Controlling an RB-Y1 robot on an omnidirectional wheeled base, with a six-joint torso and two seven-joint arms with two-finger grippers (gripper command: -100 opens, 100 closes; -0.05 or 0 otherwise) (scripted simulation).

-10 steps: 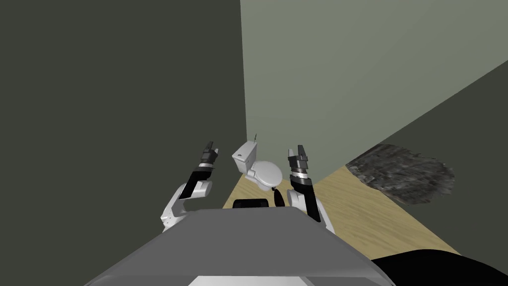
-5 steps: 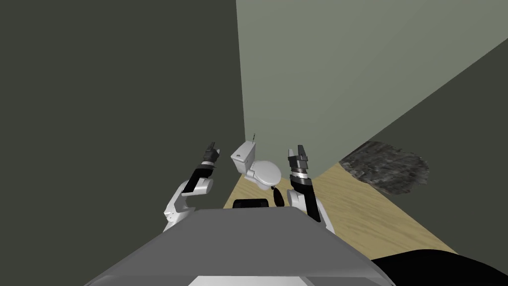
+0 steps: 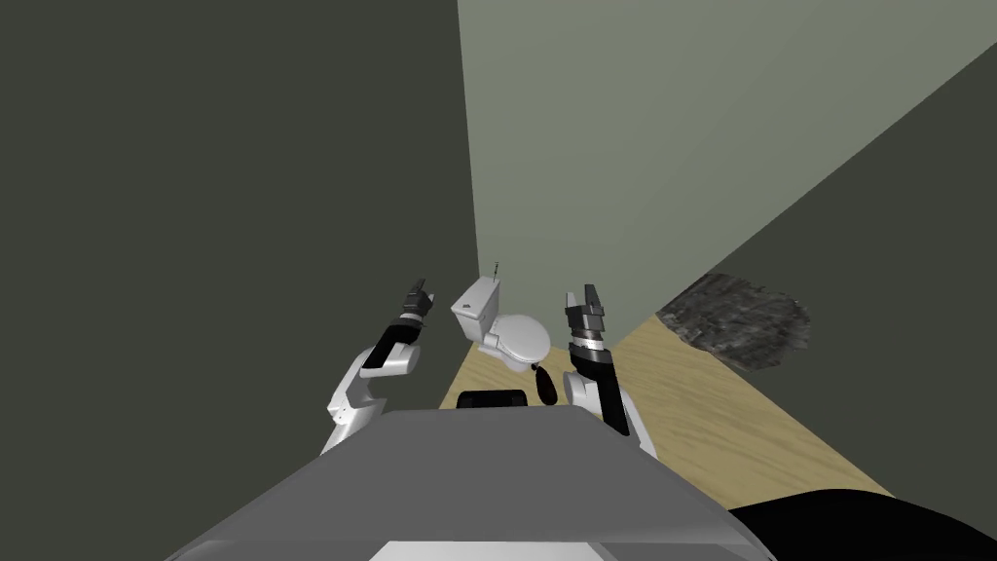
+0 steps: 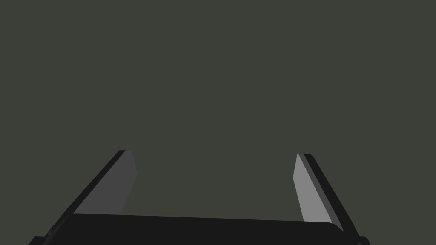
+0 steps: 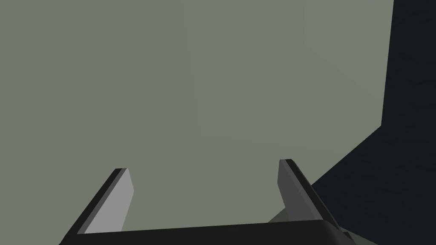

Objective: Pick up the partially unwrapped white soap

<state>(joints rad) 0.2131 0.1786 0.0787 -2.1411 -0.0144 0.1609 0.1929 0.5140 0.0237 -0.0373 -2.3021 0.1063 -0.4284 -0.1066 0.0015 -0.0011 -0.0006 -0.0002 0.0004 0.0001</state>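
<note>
— How are the hands sitting?
— The left gripper [image 3: 419,289] and right gripper [image 3: 589,294] are both gaping wide, flanking the toilet [image 3: 511,336].
— And the soap?
— I cannot tell where it is lying.

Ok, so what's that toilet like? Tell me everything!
The toilet is plain white, with a boxy tank and a rounded bowl whose lid is shut. It stands upright on the pale wood-look floor, in the corner between a dark wall and a lighter grey-green wall. A small dark spot marks the tank's top.
</note>
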